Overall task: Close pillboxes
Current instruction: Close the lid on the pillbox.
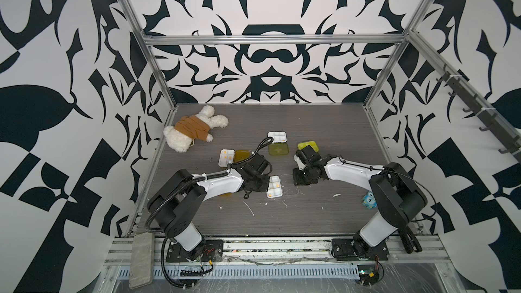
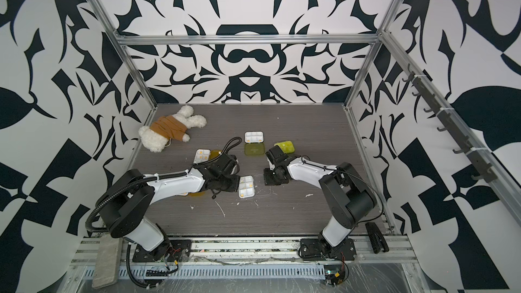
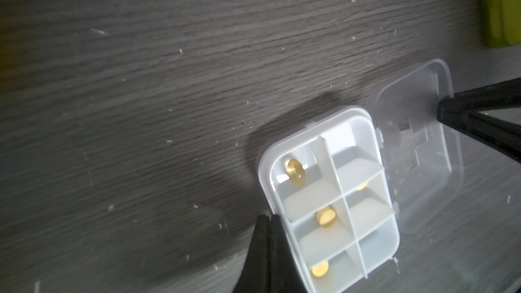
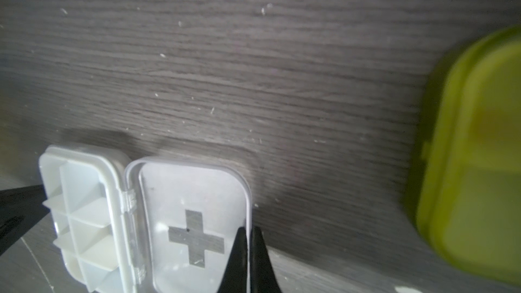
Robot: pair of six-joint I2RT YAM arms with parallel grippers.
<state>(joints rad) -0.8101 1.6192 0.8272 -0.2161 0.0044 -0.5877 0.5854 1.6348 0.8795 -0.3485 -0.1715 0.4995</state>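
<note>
R hand (image 4: 248, 232) tight on clear lid (image 4: 180, 190)

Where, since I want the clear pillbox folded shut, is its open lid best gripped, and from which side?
Grip the clear lid by its free long rim, opposite the hinge, coming from the side away from the white tray. It lies opened flat, so only that thin rim offers leverage; the right gripper pinches there.

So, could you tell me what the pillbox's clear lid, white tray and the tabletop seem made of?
Clear hinged lid: glossy translucent plastic; table grain shows through its cross. White six-compartment tray: smooth opaque plastic, moulded dividers. Grey tabletop: matte wood grain, probably laminate.
</note>
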